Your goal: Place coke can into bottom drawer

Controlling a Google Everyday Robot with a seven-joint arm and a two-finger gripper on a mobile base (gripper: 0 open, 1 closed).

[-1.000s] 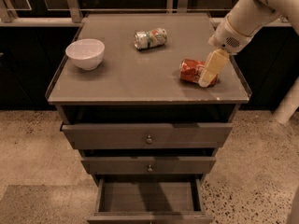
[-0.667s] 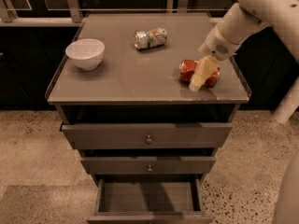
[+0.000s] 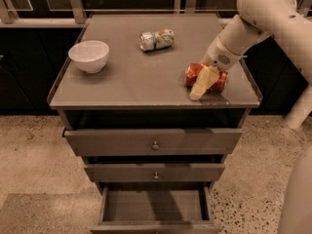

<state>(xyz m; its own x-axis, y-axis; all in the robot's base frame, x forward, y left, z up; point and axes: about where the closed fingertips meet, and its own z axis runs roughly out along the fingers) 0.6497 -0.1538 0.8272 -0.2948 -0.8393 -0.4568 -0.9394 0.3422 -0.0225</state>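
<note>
The red coke can [image 3: 193,74] lies on its side near the right front corner of the cabinet top [image 3: 141,84]. My gripper [image 3: 204,80] comes down from the upper right and sits right on the can, covering its middle, with the can's red ends showing on either side. The bottom drawer [image 3: 156,226] is pulled open below the cabinet front, and its inside shows nothing in it.
A green-and-white can [image 3: 156,39] lies on its side at the back middle of the top. A white bowl [image 3: 89,56] stands at the left. Two knobbed drawers [image 3: 155,143] above the bottom one are slightly ajar. My arm [image 3: 273,18] fills the upper right.
My gripper has moved left and down from beside the can's right end onto the can's middle. The can stays in place.
</note>
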